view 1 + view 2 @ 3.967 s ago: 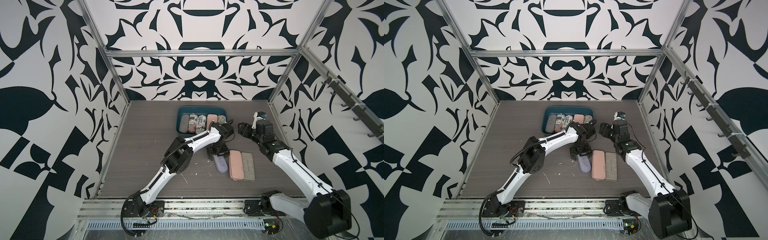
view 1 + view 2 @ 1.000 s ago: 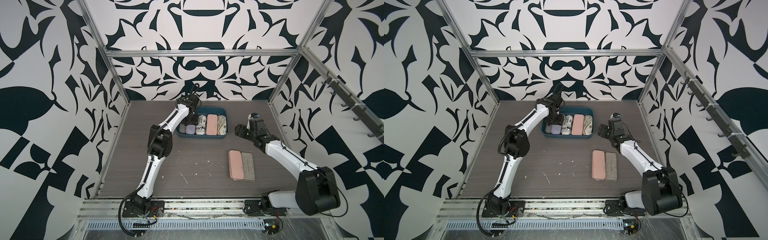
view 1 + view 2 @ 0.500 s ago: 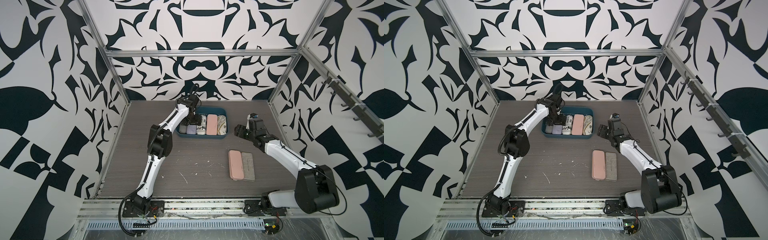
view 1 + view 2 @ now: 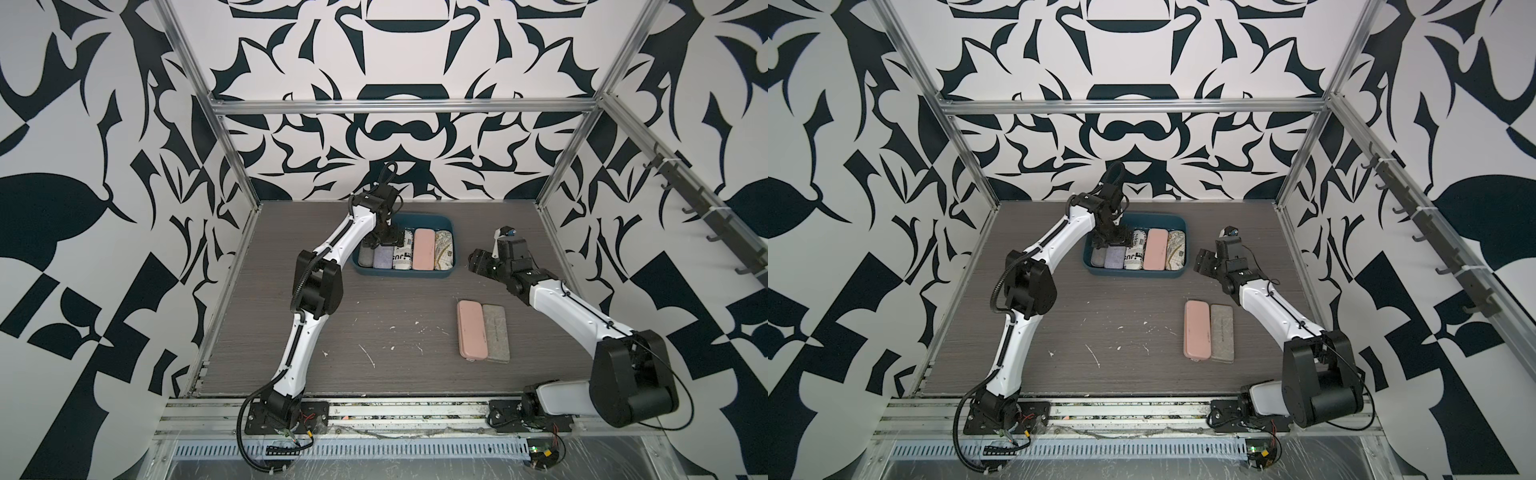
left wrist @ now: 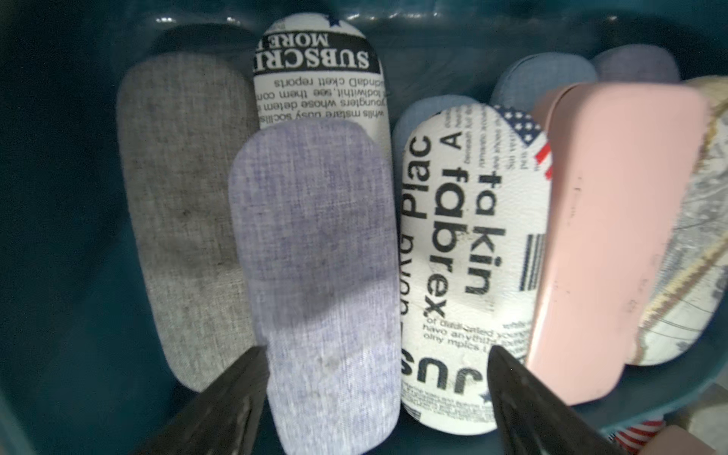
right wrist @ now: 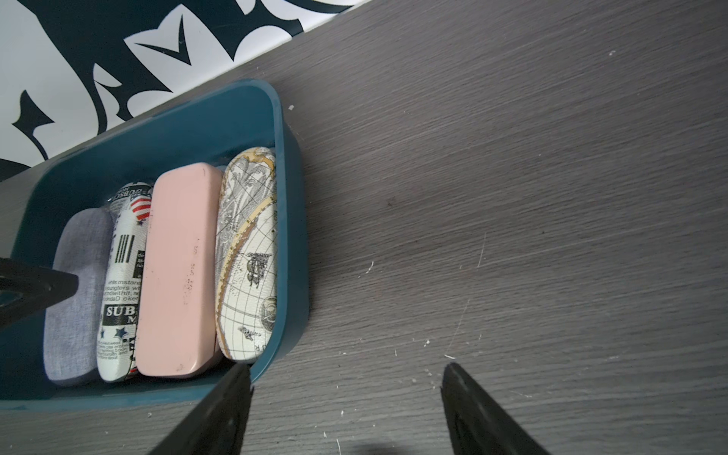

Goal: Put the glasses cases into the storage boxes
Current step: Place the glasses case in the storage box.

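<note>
1. Tray (image 4: pixel 405 275) in dark teal, the storage box, sits on the table (image 4: pixel 291 353) towards the far wall, seen in both top views (image 4: pixel 1133 276).
2. Its top row, left to right in a top view: grey felt case (image 4: pixel 366 255), lavender case (image 4: pixel 383 258), flag newspaper case (image 4: pixel 402 255), pink case (image 4: pixel 424 249), map-print case (image 4: pixel 444 249). They lie side by side, packed close.
3. The left wrist view shows a lower layer. A second newspaper case (image 5: pixel 319 78) pokes out from under the lavender case (image 5: pixel 315 256), and a light blue case (image 5: pixel 543 78) shows behind the flag newspaper case (image 5: pixel 468 236).
4. My left gripper (image 4: pixel 384 237) hangs inside the tray over the lavender case. Its jaws are apart and hold nothing.
5. In the wrist view, one of my left fingers (image 5: pixel 236 394) overlaps the lavender case's edge. It's blurry, so I can't tell if it touches.
6. My right gripper (image 4: pixel 478 262) hovers over bare table just beside the tray's right end. Its jaws are apart and empty, also seen from the right wrist (image 6: pixel 344 366).
7. A second pink case (image 4: pixel 471 330) and a second grey felt case (image 4: pixel 495 332) lie flat on the table. Their long sides touch, and they are well apart from the tray, nearer my right arm.
</note>
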Available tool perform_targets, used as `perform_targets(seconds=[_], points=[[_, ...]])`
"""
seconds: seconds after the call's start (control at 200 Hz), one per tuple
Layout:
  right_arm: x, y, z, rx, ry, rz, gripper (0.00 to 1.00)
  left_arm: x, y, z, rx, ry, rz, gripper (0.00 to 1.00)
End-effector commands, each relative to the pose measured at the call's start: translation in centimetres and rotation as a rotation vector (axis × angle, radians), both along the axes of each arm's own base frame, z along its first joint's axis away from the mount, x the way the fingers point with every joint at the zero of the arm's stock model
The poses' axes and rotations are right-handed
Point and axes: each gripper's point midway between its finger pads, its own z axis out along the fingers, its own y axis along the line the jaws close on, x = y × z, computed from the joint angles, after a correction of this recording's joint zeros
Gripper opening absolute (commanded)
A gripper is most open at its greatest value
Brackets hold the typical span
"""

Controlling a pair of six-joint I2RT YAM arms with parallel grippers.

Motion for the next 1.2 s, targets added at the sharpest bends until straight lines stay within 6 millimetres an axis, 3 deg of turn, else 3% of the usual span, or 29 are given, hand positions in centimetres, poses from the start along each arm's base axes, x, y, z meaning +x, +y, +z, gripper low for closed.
perform_targets(seconds=[0.0,0.3,0.53,0.68,0.97,1.195], points=[[0.9,0.2,1.8,0.003,-0.048,0.010,0.79,-0.9,-0.7,1.3,-0.063,0.022,0.003,0.90],[1.0,0.2,1.7,0.001,-0.045,0.010,0.79,-1.3,-1.7,0.2,-0.119,0.063,0.011,0.89],[1.0,0.2,1.6,0.004,-0.041,0.011,0.79,-1.3,-2.2,1.5,-0.164,0.038,0.001,0.89],[1.0,0.2,1.5,0.002,-0.040,0.011,0.79,-1.1,-1.8,3.0,-0.161,0.002,0.017,0.89],[1.0,0.1,1.7,-0.004,-0.044,0.008,0.79,-1.2,1.1,6.1,-0.165,-0.059,0.072,0.88],[1.0,-0.2,1.7,-0.016,-0.040,-0.003,0.79,-6.1,-0.9,11.2,-0.188,-0.135,0.017,0.87]])
